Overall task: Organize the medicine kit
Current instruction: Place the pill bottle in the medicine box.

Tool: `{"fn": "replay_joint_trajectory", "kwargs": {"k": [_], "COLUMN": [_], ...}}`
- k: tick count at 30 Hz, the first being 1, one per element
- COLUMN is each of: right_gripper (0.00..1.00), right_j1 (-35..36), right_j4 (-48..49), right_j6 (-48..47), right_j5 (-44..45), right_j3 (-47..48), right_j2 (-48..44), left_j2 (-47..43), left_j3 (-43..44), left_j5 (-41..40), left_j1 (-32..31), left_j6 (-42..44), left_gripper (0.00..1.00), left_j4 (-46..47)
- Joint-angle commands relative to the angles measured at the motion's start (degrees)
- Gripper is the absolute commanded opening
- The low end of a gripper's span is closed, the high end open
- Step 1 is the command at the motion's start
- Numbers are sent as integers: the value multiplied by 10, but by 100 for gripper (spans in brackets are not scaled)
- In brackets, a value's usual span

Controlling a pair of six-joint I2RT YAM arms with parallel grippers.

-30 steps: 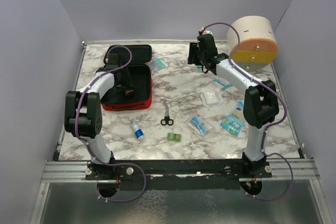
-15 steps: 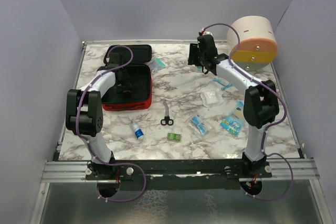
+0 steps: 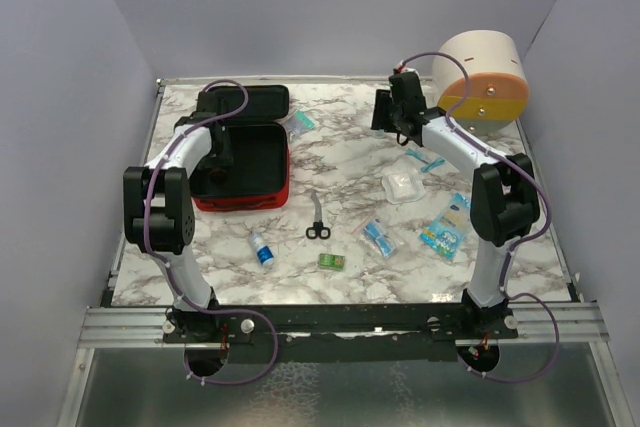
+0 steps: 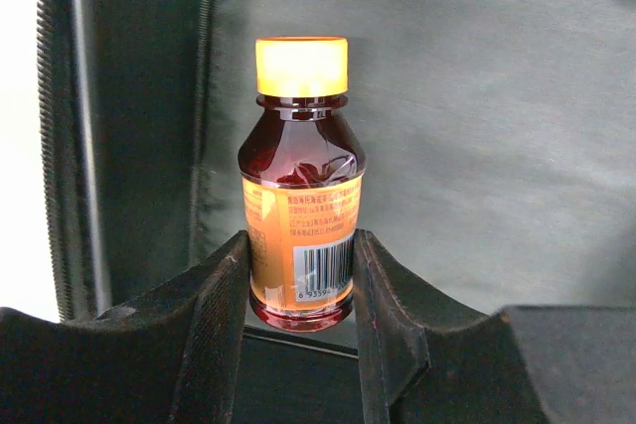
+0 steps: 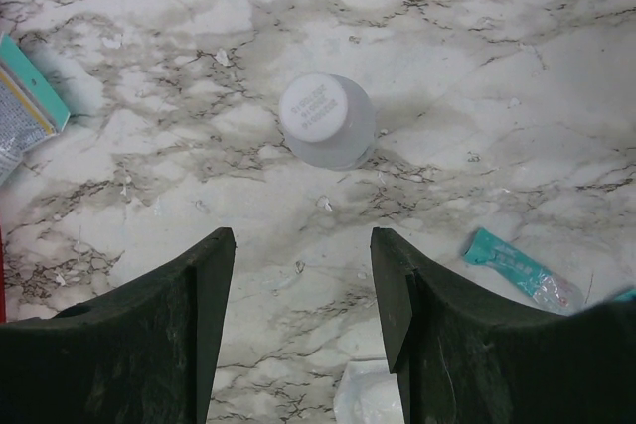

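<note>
Left tool (image 4: 301, 250) closed on bottle (image 4: 301, 176) at its base, cap pointing away, kit (image 4: 477, 96) lining just beyond: likely for stowing. Right tool (image 5: 301, 240), open and empty, poised above white jar (image 5: 326, 121), probably next.

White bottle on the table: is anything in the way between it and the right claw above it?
No. The right claw hangs open over the white-capped bottle, and only bare marble table shows between them. A teal sachet lies off to one side, not in the way.
</note>
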Motion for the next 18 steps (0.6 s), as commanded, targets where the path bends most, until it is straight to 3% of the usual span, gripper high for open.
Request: {"fn": "replay_joint_trajectory", "kwargs": {"k": [1, 9, 18], "right_gripper": [58, 58, 60], "right_j1": [-4, -5, -5], "right_j4": [8, 5, 10], "right_j6": [7, 6, 6], "right_j5": [9, 7, 1], "right_j3": [-5, -5, -7], "right_j2": [-32, -27, -25], "left_j2": [24, 55, 43], "left_j3": [33, 35, 37], "left_j5": [-44, -66, -50], "left_j1": [11, 15, 15], "left_j6": [66, 95, 104], "left_gripper": [8, 13, 57], "left_j4": [-27, -35, -35]}}
